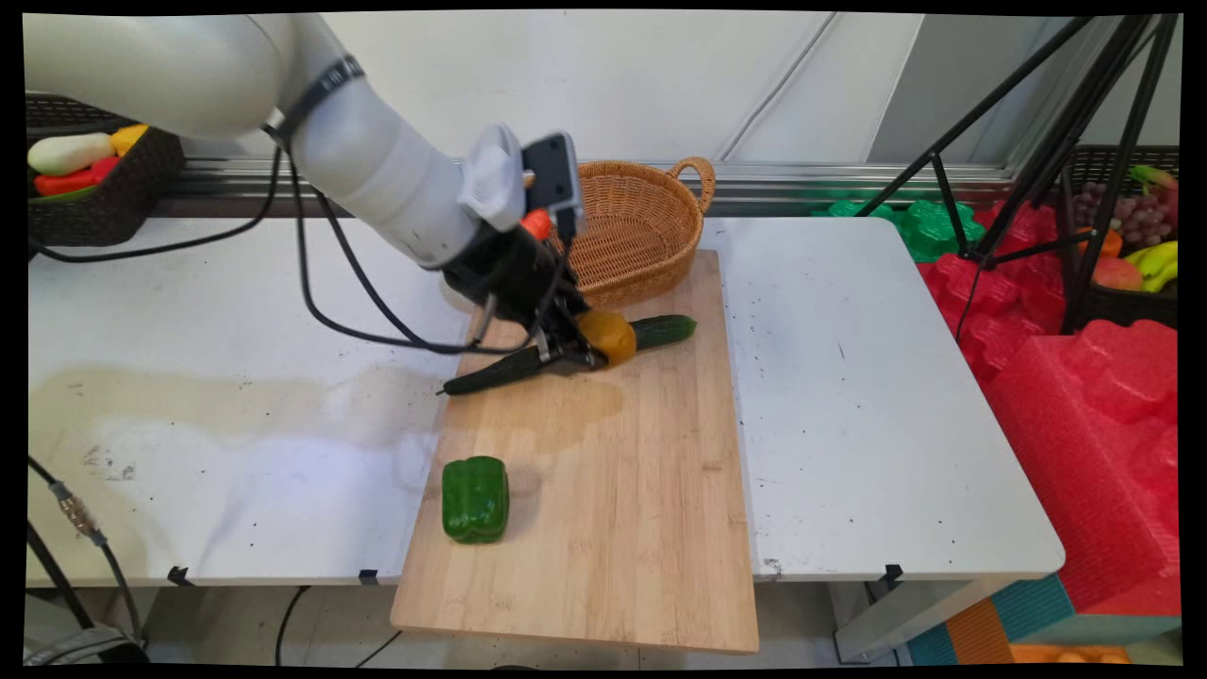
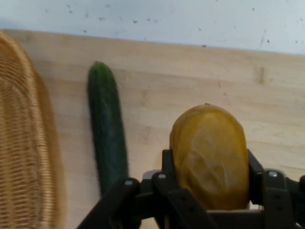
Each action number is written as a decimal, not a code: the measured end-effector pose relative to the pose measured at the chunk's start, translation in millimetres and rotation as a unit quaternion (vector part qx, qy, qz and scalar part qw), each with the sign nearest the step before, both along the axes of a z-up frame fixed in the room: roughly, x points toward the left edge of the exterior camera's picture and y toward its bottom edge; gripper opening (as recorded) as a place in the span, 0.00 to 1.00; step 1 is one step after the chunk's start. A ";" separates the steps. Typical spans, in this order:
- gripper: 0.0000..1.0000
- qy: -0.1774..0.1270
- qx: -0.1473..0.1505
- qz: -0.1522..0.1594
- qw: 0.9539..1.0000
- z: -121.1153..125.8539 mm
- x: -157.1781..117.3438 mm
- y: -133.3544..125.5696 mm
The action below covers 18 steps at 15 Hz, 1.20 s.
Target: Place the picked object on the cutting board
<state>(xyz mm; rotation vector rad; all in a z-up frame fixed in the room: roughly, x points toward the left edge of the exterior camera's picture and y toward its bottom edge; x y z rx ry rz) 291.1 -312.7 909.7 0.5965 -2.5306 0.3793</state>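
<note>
My black gripper point(image 1: 592, 353) is low over the wooden cutting board point(image 1: 613, 490), shut on a yellow-orange potato-like piece point(image 1: 610, 336). In the hand view the yellow piece point(image 2: 209, 157) sits squeezed between the two fingers point(image 2: 167, 167). A dark green cucumber point(image 1: 665, 330) lies on the board right beside it, running under the hand toward the board's left edge; in the hand view the cucumber point(image 2: 107, 138) lies just left of the held piece. A green bell pepper point(image 1: 475, 499) stands nearer the board's front left.
A wicker basket point(image 1: 641, 226) sits at the board's far end, its rim point(image 2: 21, 143) close at the left of the hand view. A dark basket of toy vegetables point(image 1: 90, 184) is at the back left. Red foam blocks point(image 1: 1075, 396) and a tripod point(image 1: 1056, 141) stand off the table's right.
</note>
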 end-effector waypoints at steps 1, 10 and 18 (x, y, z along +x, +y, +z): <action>0.00 -0.004 0.006 0.000 1.000 -6.9 -4.5 -0.8; 0.00 -0.026 0.046 0.006 0.999 -57.3 -32.7 -6.6; 0.00 -0.029 0.060 0.003 0.998 -87.3 -50.4 -15.9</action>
